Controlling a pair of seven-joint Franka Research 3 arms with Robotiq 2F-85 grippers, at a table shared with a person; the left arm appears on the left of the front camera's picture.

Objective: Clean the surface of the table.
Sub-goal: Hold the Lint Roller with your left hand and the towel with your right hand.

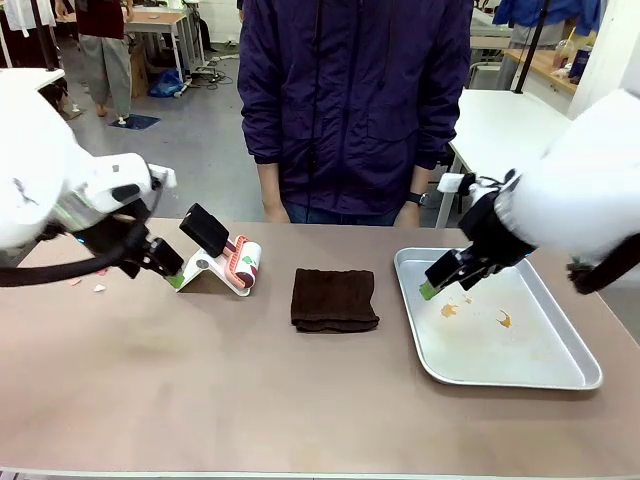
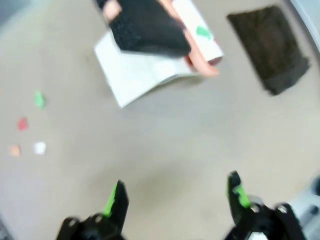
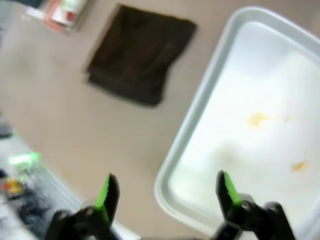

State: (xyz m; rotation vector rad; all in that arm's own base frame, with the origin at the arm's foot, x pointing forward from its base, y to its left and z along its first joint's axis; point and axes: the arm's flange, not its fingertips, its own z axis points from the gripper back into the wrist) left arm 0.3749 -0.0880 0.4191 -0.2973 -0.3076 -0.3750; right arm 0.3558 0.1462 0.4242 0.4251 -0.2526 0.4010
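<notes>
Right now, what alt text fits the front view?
Two open grippers hover over a brown table: the left gripper by a lint roller, the right gripper above a metal tray. A dark folded cloth lies between; a person stands opposite.

Taupe table (image 1: 200, 380), dark brown cloth (image 1: 334, 299), silver tray (image 1: 500, 355), seemingly orange smears (image 1: 449, 311).

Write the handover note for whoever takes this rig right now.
Left hand: open, empty, above the table, just short of the lint roller.
Right hand: open, empty, over the tray rim on the cloth's side.
Things: dark cloth lies folded mid-table; small coloured scraps lie at the table's left end; orange bits sit in the tray.
Done: nothing visible yet; the scraps are on the table.
Left: probably take the roller or cloth and clear the scraps.
</notes>
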